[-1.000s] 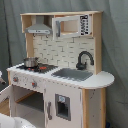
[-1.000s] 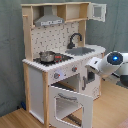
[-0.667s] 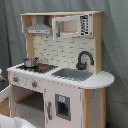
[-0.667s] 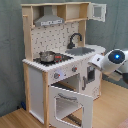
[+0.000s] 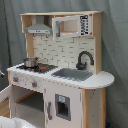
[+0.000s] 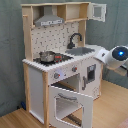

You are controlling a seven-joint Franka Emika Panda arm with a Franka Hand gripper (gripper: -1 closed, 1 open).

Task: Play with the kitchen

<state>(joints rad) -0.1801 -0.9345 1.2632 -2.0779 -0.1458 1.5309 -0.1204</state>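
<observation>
The kitchen (image 6: 62,60) is seen standing on a wood floor (image 6: 15,117), oven door (image 6: 72,102) swung open, small pot (image 5: 30,62) parked on the stove. The end effector's state can't be told.

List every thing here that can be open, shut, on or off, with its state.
Oven door: swung open, seen in the second exterior view.
Upper cabinet door: open, swung outward.
Lower cabinet door: shut.
Faucet: upright over the sink, no water visible.
Pot: standing on the stove, upright.
Robot arm: beside the kitchen, gripper state can't be told.
</observation>
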